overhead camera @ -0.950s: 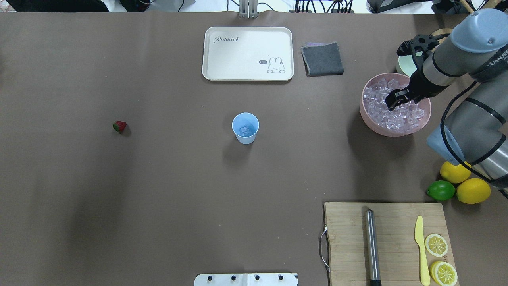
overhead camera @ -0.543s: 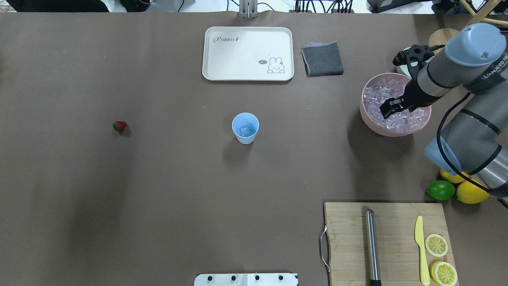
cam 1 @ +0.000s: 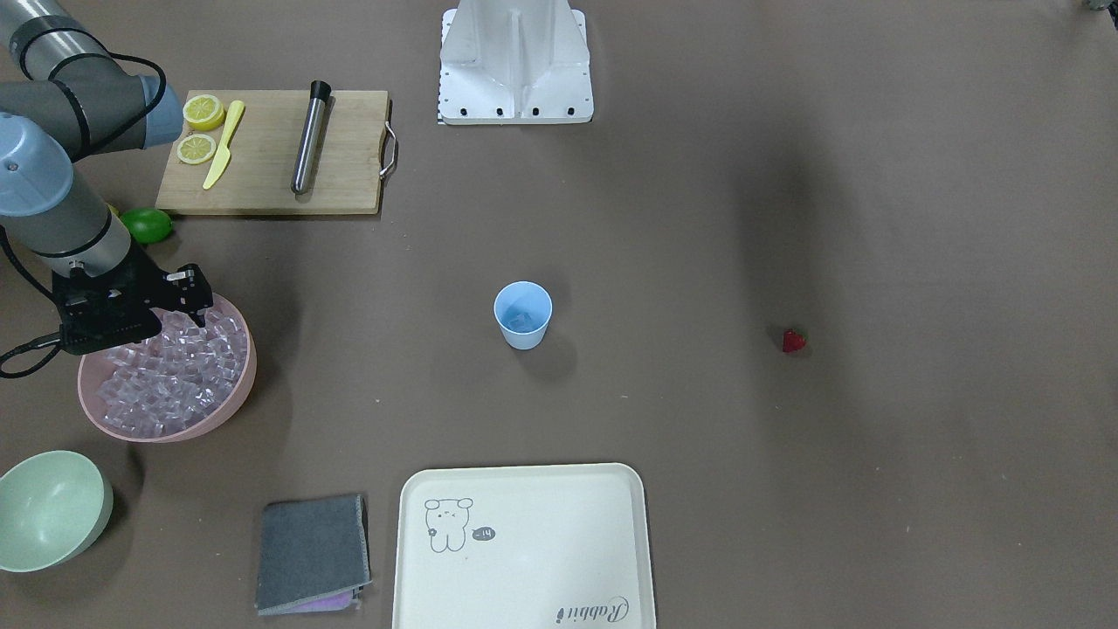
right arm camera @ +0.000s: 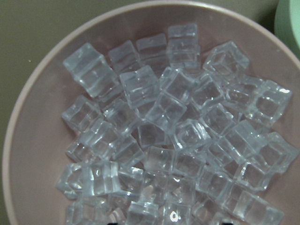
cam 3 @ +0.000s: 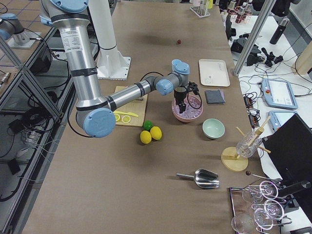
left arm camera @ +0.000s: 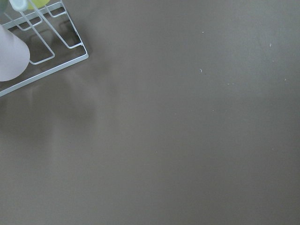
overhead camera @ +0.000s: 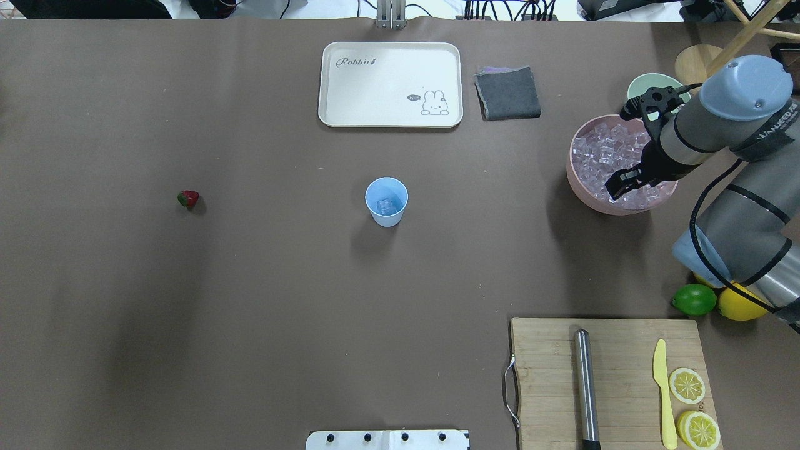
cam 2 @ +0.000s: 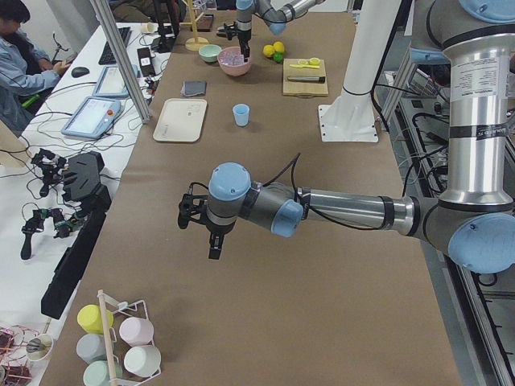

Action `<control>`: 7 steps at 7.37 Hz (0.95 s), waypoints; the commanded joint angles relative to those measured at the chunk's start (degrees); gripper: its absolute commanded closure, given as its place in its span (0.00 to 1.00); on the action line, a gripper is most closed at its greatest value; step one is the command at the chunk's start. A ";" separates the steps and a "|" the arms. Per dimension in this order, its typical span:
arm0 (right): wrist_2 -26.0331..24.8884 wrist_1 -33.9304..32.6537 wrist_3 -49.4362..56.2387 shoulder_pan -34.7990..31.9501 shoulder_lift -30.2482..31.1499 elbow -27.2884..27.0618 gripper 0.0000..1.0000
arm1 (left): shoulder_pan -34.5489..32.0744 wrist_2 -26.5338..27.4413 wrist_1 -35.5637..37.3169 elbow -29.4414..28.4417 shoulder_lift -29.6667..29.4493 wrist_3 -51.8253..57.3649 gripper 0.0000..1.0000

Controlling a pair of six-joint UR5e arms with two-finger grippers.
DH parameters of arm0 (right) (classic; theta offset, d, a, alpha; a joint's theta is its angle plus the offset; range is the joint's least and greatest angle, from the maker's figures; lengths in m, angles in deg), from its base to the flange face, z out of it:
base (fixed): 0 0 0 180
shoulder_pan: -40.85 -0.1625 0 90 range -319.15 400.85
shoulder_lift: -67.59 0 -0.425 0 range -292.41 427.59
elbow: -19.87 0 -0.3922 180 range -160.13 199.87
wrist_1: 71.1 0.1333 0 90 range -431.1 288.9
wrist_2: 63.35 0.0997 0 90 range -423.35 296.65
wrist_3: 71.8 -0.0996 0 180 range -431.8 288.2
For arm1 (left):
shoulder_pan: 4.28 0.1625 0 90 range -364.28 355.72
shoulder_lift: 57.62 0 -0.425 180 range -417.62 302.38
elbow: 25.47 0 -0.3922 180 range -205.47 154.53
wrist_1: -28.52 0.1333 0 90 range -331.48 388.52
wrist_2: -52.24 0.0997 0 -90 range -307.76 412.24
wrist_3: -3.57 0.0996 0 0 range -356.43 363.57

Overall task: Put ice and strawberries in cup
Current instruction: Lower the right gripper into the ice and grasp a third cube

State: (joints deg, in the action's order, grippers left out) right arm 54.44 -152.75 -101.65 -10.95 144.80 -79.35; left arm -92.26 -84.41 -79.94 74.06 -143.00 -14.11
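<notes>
The right gripper [overhead camera: 617,187] was positioned over the pink bowl [overhead camera: 572,167] of ice [overhead camera: 597,144] at the right. It was open. The cup [overhead camera: 386,201], holding a cube, was set mid-table, and the strawberry [overhead camera: 188,199] far left.

A wooden cutting board [overhead camera: 619,350] is set on the tabletop, and on it a steel rod [overhead camera: 585,387], a yellow knife [overhead camera: 664,394] and two lemon halves [overhead camera: 687,385] are laid side by side. A lime [overhead camera: 694,299] and two whole lemons [cam 3: 156,132] are grouped just past its far right corner. Farther beyond, a pink bowl [overhead camera: 574,175] and a pale green bowl [cam 1: 52,507] are seen. A grey folded cloth [overhead camera: 507,92] and a cream rabbit-printed tray [overhead camera: 390,84] are placed well beyond the board, leftward.
</notes>
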 commanded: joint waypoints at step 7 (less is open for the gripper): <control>-0.02 2.00 0.05 0.12 -1.71 3.16 0.22 | 0.00 0.07 0.00 0.14 -0.22 0.01 0.02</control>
State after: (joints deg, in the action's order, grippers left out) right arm 54.42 -152.27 -101.63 -10.76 142.85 -76.99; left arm -92.26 -84.41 -79.94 74.19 -143.10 -14.09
